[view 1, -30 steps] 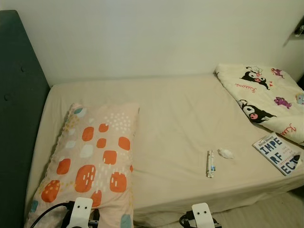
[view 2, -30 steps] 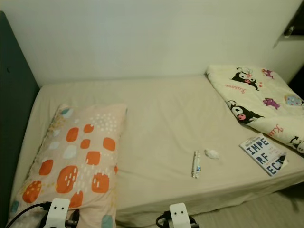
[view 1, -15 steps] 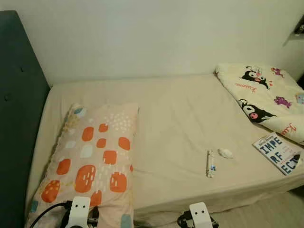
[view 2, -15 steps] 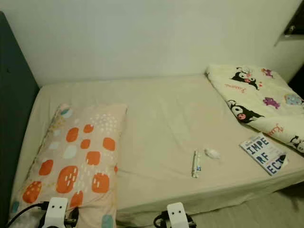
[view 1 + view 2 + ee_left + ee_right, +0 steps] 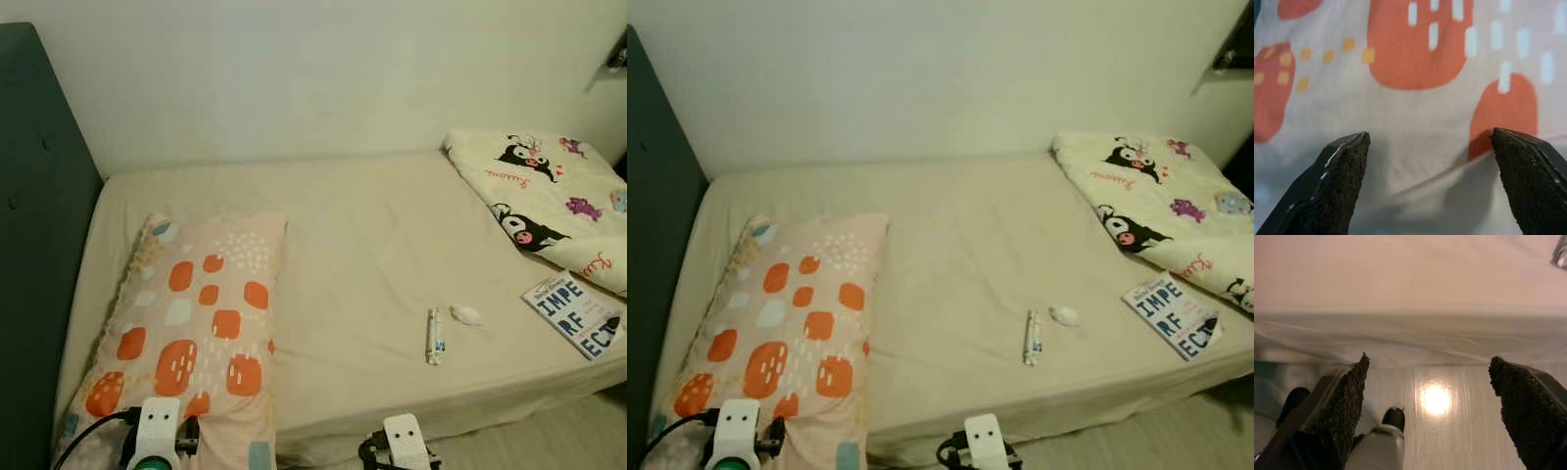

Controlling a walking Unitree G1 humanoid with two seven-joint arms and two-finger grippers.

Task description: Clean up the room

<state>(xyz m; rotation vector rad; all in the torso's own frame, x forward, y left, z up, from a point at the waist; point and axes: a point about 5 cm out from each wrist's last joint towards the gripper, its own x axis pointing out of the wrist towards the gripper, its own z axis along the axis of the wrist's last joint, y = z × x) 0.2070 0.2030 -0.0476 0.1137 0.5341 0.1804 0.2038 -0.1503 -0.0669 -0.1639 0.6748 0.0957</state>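
Note:
A beige bed (image 5: pixel 362 225) lies before me. On its left end rests a pillow (image 5: pixel 191 323) with orange blotches. Near the front edge lie a small white tube (image 5: pixel 433 336) and a crumpled white wad (image 5: pixel 464 314). A book (image 5: pixel 580 315) with big dark letters sits at the right front corner, beside a folded cream blanket (image 5: pixel 544 196) with cartoon prints. My left gripper (image 5: pixel 1430 186) hangs open just above the pillow, nothing between its fingers. Over the bed's front edge and the pale floor my right gripper (image 5: pixel 1430 416) is open and holds nothing.
A dark green headboard (image 5: pixel 39 245) stands along the left side. A plain wall (image 5: pixel 323 69) runs behind the bed. Pale wood floor (image 5: pixel 558 441) shows at the lower right. My own foot (image 5: pixel 1393 418) appears on the floor in the right wrist view.
Both wrists have shifted slightly, so they sit a little higher and further left in the picture. The things on the bed have not moved.

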